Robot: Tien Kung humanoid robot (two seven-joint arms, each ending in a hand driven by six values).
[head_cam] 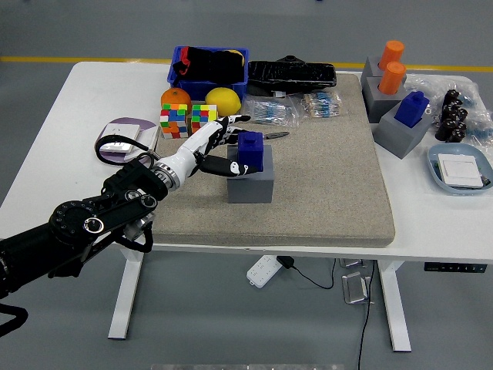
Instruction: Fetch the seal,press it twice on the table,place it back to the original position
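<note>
A blue seal (pixel 250 151) stands upright in a grey block holder (pixel 251 182) on the tan mat (pixel 323 177). My left hand (pixel 223 146), white with black fingertips, reaches in from the left with its fingers spread open around the seal's left side. The thumb lies low in front of the seal and the fingers lie behind it. I cannot tell whether they touch the seal. The right arm is out of view.
Two colour cubes (pixel 189 119), an orange (pixel 175 97) and a lemon (pixel 222 99) lie behind the hand. A blue bin (pixel 209 65) stands at the back. Grey holders with orange (pixel 393 65) and blue (pixel 412 108) seals stand at the right, next to a blue tray (pixel 461 169).
</note>
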